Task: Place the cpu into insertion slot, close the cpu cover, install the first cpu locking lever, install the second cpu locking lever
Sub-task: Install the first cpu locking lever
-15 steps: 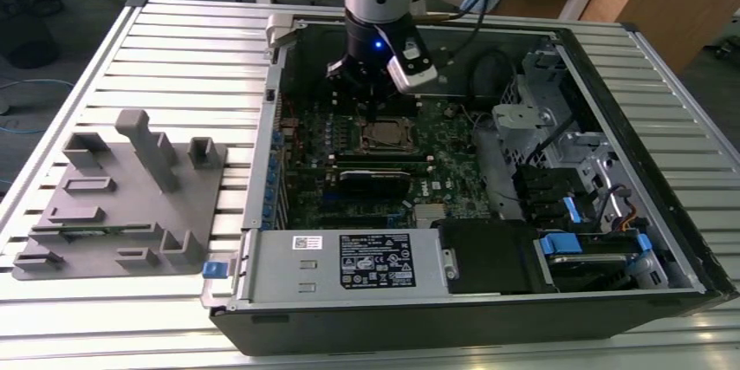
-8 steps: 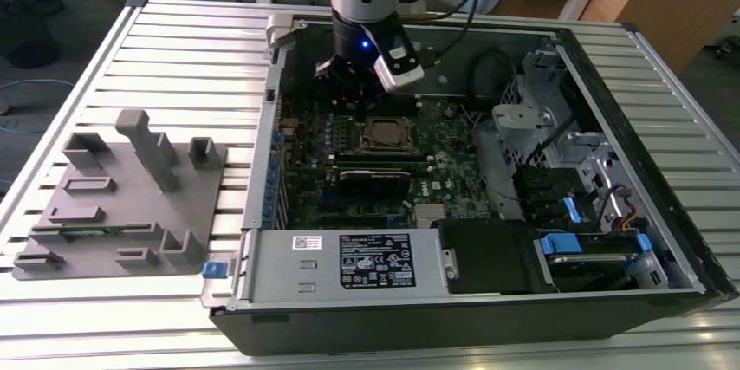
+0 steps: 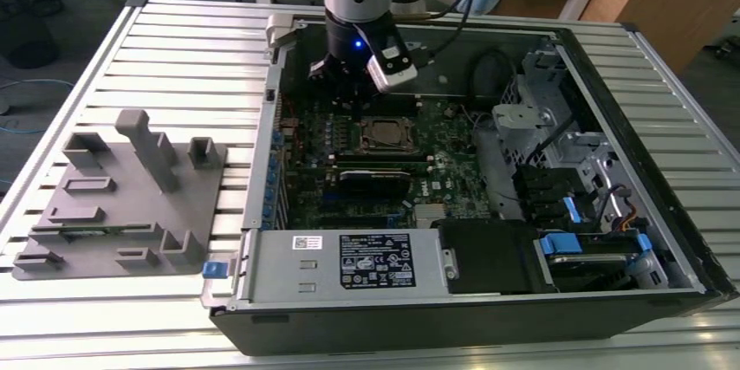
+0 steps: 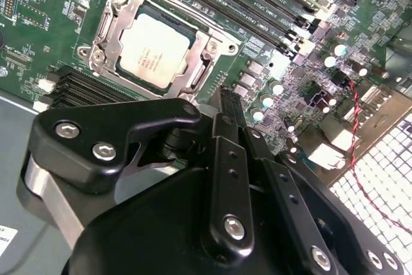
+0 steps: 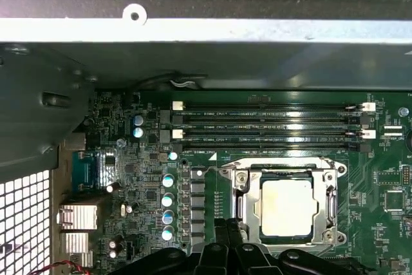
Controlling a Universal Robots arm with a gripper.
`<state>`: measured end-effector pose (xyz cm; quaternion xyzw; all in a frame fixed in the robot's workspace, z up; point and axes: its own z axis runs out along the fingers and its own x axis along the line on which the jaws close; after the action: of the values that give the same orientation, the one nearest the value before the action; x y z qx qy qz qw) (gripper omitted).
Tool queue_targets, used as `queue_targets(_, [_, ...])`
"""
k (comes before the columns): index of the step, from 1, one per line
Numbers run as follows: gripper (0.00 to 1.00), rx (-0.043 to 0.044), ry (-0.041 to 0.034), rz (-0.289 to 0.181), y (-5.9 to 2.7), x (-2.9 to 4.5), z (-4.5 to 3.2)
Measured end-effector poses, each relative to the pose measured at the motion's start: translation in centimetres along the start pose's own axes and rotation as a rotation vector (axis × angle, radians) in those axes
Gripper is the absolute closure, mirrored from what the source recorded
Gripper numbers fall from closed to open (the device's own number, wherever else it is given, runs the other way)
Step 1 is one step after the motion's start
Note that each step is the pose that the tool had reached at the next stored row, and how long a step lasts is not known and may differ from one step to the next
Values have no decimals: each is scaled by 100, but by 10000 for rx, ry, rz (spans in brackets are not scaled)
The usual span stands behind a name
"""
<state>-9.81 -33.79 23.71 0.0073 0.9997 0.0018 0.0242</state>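
Pressed together, my fingers hang beside the cpu seated under its cpu cover; lever step, I judge, needing precise contact.

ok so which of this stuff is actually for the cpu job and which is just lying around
For the job: cpu seated in the insertion slot; cpu cover lying around it; gripper just beside.

Lying about: grey parts tray on the table; memory slots; power supply box.
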Motion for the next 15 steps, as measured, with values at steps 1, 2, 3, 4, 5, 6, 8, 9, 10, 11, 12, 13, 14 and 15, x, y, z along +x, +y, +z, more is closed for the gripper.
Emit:
queue_targets(1, [89, -1, -1, 1, 0, 0, -1])
queue_targets(2, [89, 2, 1, 0, -1, 0, -6])
queue_targets(3, [89, 1, 0, 0, -1, 0, -12])
queue_targets(4, [89, -1, -1, 0, 0, -1, -20])
queue_targets(5, [89, 0, 0, 1, 0, -1, -29])
queue_targets(6, [89, 0, 0, 1, 0, -2, -38])
queue_targets(8, [89, 1, 0, 1, 0, -2, -58])
queue_targets(9, [89, 1, 0, 0, 0, -3, -71])
queue_targets(10, [89, 0, 0, 1, 0, -4, -85])
queue_targets(11, [89, 0, 0, 1, 0, -5, -101])
queue_targets(12, [89, 0, 0, 1, 0, -6, -118])
queue_targets(13, [89, 0, 0, 1, 0, -6, -130])
queue_targets(14, [89, 0, 0, 1, 0, -7, -140])
queue_targets(15, [89, 0, 0, 0, 0, -8, -148])
